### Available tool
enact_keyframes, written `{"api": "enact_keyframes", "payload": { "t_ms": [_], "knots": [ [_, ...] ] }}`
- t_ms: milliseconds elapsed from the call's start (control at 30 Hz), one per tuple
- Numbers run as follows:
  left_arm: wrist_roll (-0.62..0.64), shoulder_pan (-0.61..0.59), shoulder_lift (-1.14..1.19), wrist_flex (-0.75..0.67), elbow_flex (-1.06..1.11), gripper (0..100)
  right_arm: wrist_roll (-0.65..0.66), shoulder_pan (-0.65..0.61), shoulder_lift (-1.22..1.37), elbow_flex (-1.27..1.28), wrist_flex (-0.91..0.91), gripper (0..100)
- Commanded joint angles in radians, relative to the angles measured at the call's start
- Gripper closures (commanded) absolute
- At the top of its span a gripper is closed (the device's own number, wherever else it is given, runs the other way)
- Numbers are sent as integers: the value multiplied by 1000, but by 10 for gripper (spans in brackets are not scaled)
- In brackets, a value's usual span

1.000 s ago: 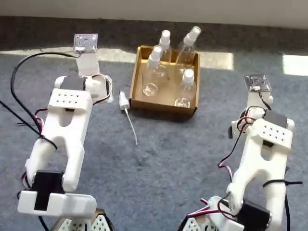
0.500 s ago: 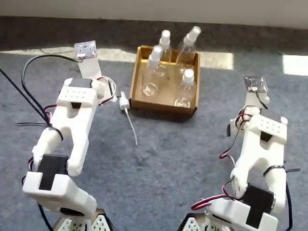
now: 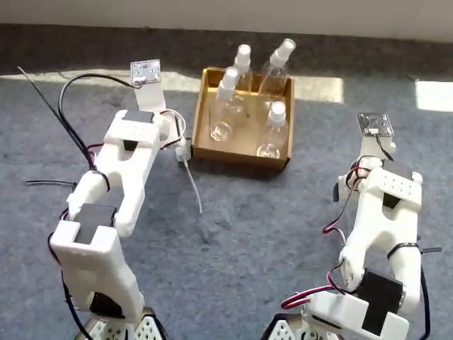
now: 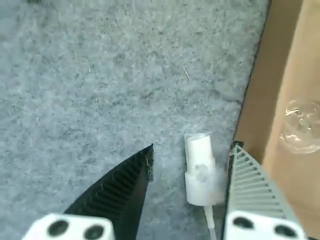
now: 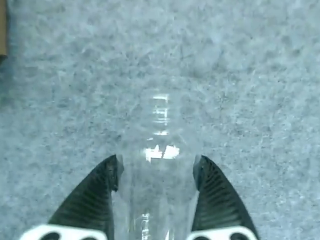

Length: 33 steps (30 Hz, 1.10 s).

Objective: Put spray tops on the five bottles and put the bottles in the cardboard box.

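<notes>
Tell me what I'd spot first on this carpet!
A cardboard box at the far middle holds four bottles with spray tops on. Beside it, the left gripper has open fingers either side of a loose spray top on the carpet, and the right gripper clamps a bare bottle.

Your high view looks down over the carpet (image 3: 241,234), your 2 wrist views close above it, the left sharing the cardboard box (image 3: 241,157).

Two chunky white plastic arms with black motor blocks (image 3: 88,218). The left arm (image 3: 122,177) has a looping black cable (image 3: 61,106); the right arm (image 3: 386,209) carries red and black wires (image 3: 331,228). The left's ribbed fingers (image 4: 125,192) are mismatched, one black, one pale grey.
</notes>
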Motion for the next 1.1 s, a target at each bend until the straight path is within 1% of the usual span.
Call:
{"api": "enact_keyframes", "payload": {
  "t_ms": [0,267,400,500,633,733,967,1067],
  "knots": [
    [-8,19,15,-15,-64,772,-2,10,-8,-12,-12,995],
    [-8,27,35,-15,-54,774,-2,10,-5,-12,-12,995],
    [-9,27,39,-17,-39,822,-2,10,-8,-10,-12,995],
    [-9,27,73,-17,-42,832,0,10,-10,-10,-8,995],
    [-32,27,105,-15,-42,832,63,10,-10,-10,-5,995],
    [-41,27,107,-12,-35,832,66,16,-10,-10,-5,995],
    [-48,-2,94,127,-41,836,68,-5,-10,-13,-5,995],
    [-110,-33,71,176,-41,836,68,-5,-4,-18,-5,995]
  ]
}}
